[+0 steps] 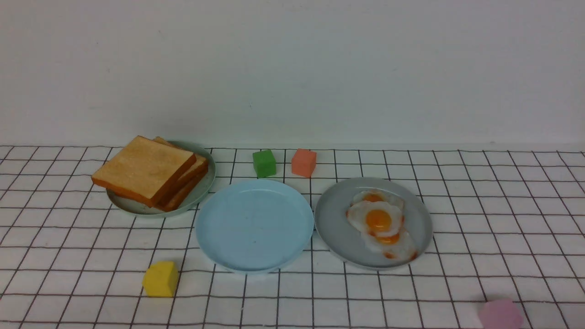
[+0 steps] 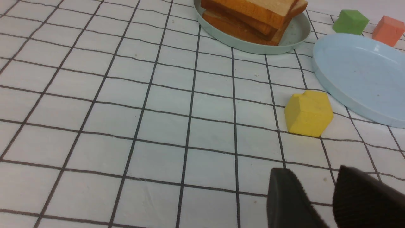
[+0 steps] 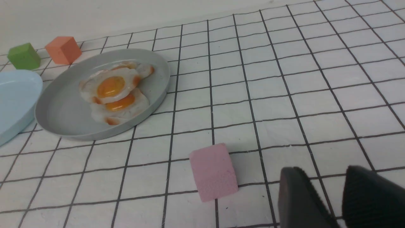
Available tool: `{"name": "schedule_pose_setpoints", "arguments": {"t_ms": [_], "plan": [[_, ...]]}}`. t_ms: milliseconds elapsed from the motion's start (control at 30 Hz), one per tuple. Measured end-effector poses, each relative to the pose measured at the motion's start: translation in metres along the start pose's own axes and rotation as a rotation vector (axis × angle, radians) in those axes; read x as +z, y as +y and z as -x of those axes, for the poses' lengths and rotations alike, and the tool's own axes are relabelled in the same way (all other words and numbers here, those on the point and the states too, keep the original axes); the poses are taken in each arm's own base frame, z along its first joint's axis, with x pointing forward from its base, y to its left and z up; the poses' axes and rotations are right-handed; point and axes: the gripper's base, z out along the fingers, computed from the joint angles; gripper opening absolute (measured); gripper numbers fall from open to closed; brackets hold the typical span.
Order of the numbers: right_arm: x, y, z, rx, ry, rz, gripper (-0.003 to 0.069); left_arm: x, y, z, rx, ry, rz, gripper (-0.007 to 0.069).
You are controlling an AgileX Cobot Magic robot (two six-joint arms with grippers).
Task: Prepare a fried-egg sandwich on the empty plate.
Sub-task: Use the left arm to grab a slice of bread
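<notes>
The empty sky-blue plate (image 1: 254, 225) sits at the table's middle; it also shows in the left wrist view (image 2: 360, 76) and at the edge of the right wrist view (image 3: 15, 98). A pile of toast slices (image 1: 148, 171) lies on a pale green plate (image 1: 201, 189) to its left. Stacked fried eggs (image 1: 379, 221) lie on a grey plate (image 1: 333, 224) to its right. No arm shows in the front view. My left gripper (image 2: 311, 174) is open and empty, low over the cloth near the yellow block. My right gripper (image 3: 319, 172) is open and empty beside the pink block.
A yellow block (image 1: 160, 278) lies in front of the green plate. A pink block (image 1: 500, 314) lies at the front right. A green block (image 1: 264, 163) and an orange block (image 1: 304, 162) stand behind the blue plate. A white wall rises at the table's far edge.
</notes>
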Motion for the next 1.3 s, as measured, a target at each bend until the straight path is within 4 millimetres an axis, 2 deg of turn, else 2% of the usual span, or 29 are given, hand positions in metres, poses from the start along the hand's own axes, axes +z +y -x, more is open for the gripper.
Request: {"name": "schedule_pose_setpoints", "arguments": {"t_ms": [833,900,1133,1233,1300], "plan": [[0.000,0.000,0.000,0.000,0.000,0.000,0.0241,0.000,0.000,0.002,-0.009,-0.022,-0.005,0.0237],[0.000,0.000,0.000,0.000,0.000,0.000,0.0241,0.000,-0.002,0.006,-0.079,-0.061,-0.028,0.0237],[0.000,0.000,0.000,0.000,0.000,0.000,0.0241,-0.005,-0.008,0.027,-0.737,-0.260,-0.195,0.0237],[0.000,0.000,0.000,0.000,0.000,0.000,0.0241,-0.006,-0.006,0.033,-0.838,-0.314,-0.217,0.0227],[0.000,0.000,0.000,0.000,0.000,0.000,0.0241,-0.009,-0.010,0.038,-0.823,-0.298,-0.237,0.0202]]}}
